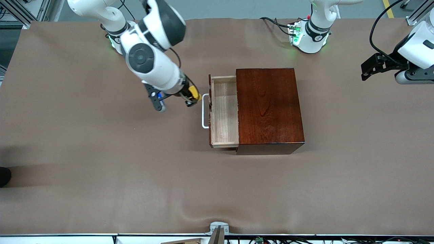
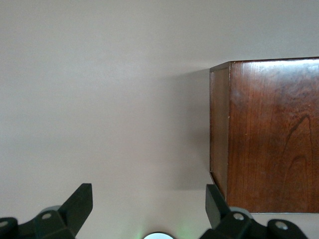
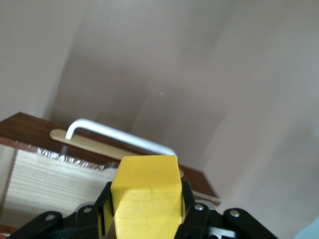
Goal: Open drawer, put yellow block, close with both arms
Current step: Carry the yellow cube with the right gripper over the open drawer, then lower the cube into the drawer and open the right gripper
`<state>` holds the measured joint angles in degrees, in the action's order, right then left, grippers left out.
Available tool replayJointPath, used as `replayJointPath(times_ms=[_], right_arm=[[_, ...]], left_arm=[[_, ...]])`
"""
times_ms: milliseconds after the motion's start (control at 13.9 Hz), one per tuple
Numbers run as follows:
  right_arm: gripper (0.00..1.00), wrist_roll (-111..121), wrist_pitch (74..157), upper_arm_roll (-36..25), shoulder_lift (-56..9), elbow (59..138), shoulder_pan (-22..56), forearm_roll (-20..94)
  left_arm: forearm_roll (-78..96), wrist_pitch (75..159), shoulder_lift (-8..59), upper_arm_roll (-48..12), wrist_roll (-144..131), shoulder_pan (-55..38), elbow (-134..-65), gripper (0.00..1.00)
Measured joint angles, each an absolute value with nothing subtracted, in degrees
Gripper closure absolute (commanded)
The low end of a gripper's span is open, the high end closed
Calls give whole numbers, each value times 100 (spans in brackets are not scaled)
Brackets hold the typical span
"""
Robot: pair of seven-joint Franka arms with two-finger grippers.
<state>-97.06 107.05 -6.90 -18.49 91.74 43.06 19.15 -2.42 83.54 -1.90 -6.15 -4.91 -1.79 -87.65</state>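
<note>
Nearest the front camera, the brown table cover (image 1: 101, 189) lies bare. Farther up, the glossy reddish-brown wooden box (image 1: 268, 105) rests at mid-table, its drawer (image 1: 224, 112) pulled out toward the right arm's end, showing a pale wood floor, a dark front panel, and a white U-shaped bar handle (image 1: 204, 112). Over the cloth just beside that handle, the right gripper (image 1: 191, 98) hangs with its fingers clamped on the yellow block (image 1: 194, 92); the right wrist view shows the block (image 3: 145, 191) pinched between black fingers, with the handle (image 3: 119, 137) and open tray (image 3: 55, 184) below it. At the left arm's end, the left gripper (image 1: 366, 69) waits above the table, well apart from the box; its wrist view shows the fingers (image 2: 77, 204) spread wide, holding nothing, with the box's corner (image 2: 269, 134) in sight.
</note>
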Motion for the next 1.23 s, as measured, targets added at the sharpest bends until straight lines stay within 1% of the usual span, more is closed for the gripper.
replayJointPath(times_ms=[505,866,1227], right_arm=[[100,-10818,11557,-691,-2450,8970,4890,1915],[100,-10929,11977,-694,-2764,8950,5055,1915],[100,-10959,12173,-696,-3029,8941,5080,1915]], left_arm=[[-242,8354,-190,-696,-512,-185,-8765,0],[-242,8354,-190,-713,-545,-185,-8765,0],[-242,8354,-190,-714,-545,-185,-8765,0]])
